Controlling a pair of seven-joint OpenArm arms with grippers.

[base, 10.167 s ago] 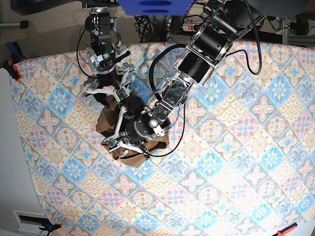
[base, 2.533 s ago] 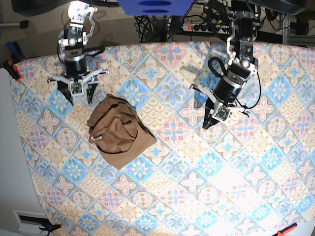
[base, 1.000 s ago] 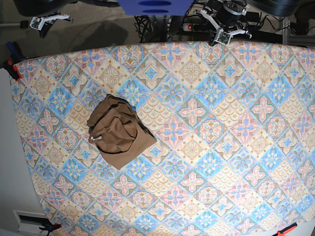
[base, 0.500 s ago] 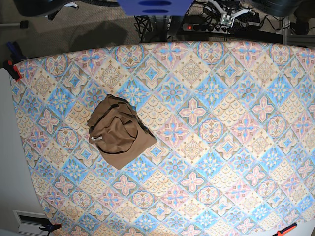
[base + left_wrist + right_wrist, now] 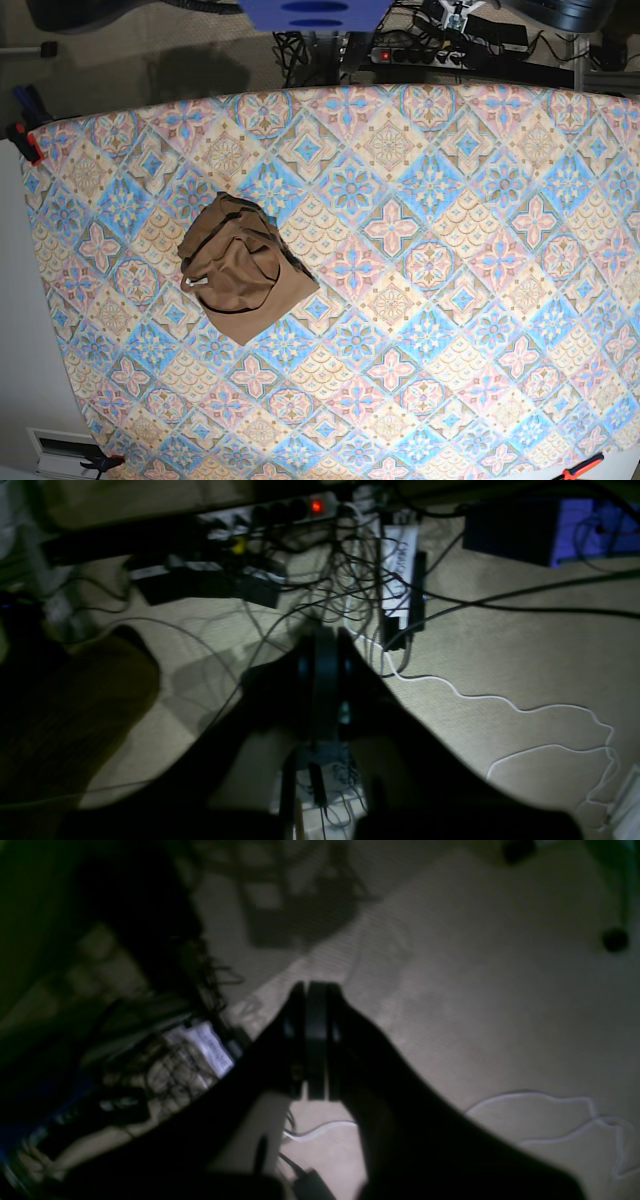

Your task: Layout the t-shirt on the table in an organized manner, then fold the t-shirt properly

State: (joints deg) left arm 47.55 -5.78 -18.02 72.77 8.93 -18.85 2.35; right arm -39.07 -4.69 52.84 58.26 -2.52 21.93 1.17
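**Grippers shut and clear of the table, shirt left in a heap**

Both our grippers are closed on nothing: the left gripper (image 5: 325,680) has its jaws pressed together over a floor strewn with cables (image 5: 360,580), and the right gripper (image 5: 312,1040) is likewise shut over bare floor. Neither one reaches over the table in the base view.

The shirt (image 5: 243,268) lies on the table (image 5: 460,260), left of centre, bunched into a compact lump with folds piled over one another. A small white tag (image 5: 193,283) pokes out at its left edge, beside the darker collar curve.

We judge the fabric soft, light and limp; it will sag and drag rather than hold shape. Laying out looks not yet done. We would pinch an outer edge or the collar region near the tag, one gripper to each side, and pull apart to spread it.
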